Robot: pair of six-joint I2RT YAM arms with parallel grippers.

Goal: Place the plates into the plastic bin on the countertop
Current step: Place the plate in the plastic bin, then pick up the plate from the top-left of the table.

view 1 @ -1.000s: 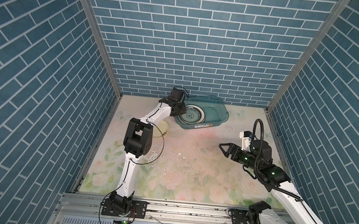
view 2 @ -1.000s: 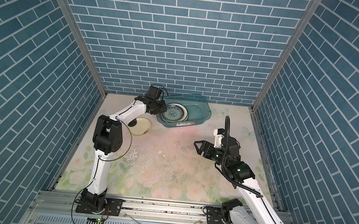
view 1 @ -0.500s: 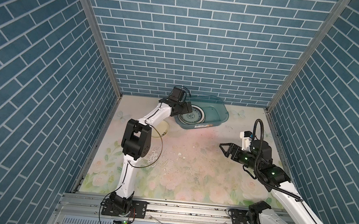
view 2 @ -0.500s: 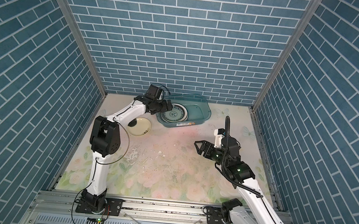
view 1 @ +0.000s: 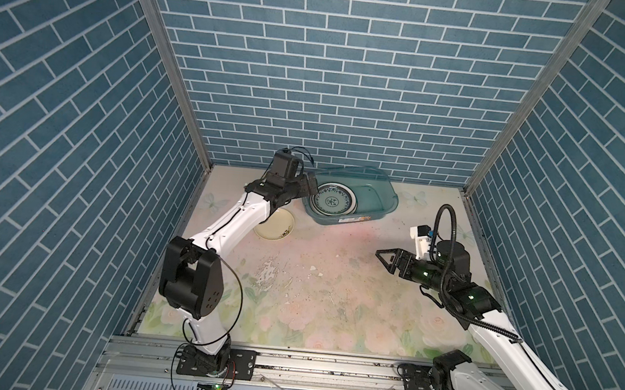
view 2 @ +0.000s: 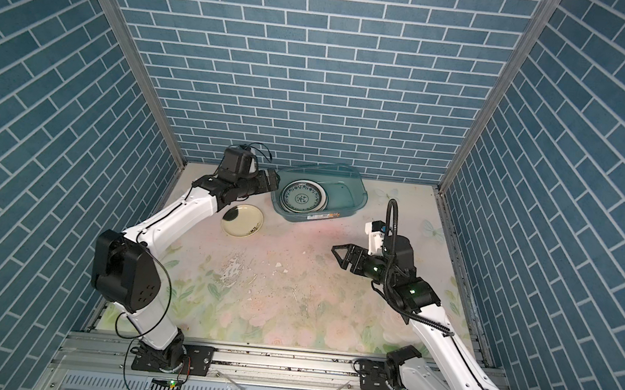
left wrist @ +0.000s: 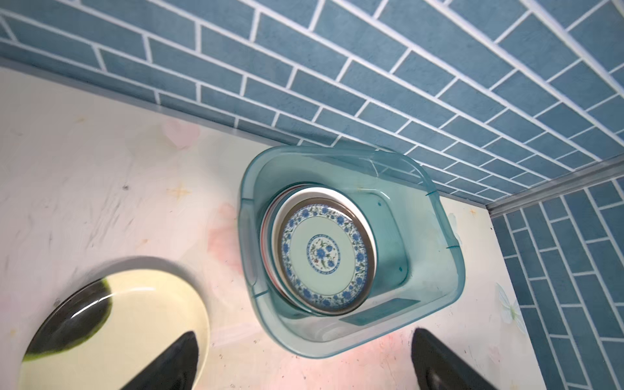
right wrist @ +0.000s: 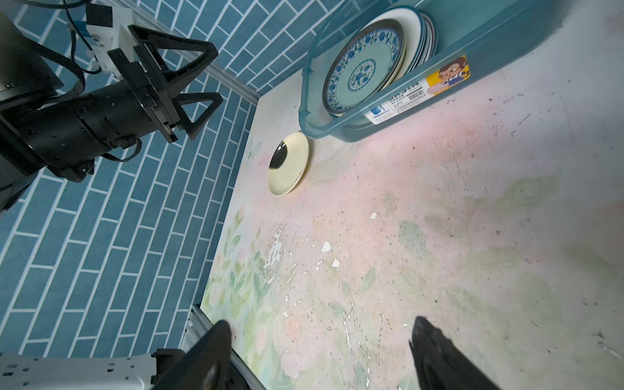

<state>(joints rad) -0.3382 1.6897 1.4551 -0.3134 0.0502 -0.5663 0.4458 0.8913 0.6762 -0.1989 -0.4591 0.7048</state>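
Note:
The translucent teal plastic bin (view 1: 324,220) (view 2: 345,199) (left wrist: 422,256) (right wrist: 489,47) stands at the back of the floral countertop (view 1: 333,284). Inside it lies a stack of plates, topped by a blue-patterned plate (view 1: 333,202) (view 2: 301,197) (left wrist: 324,256) (right wrist: 363,72). A pale yellow plate (view 1: 274,225) (view 2: 242,220) (left wrist: 118,324) (right wrist: 288,163) rests on the countertop left of the bin. My left gripper (view 1: 312,185) (view 2: 274,179) (left wrist: 304,361) hovers open and empty by the bin's left end. My right gripper (view 1: 385,261) (view 2: 341,256) (right wrist: 320,351) is open and empty, low over the right side.
Blue brick walls close in the back and both sides; the bin sits close to the back wall. The countertop's middle is scuffed, with white chips (right wrist: 326,246). A metal rail (view 1: 325,365) runs along the front edge.
My left gripper's jaws have opened wide and it has drawn back slightly from the bin's left end. The right arm has stayed nearly still.

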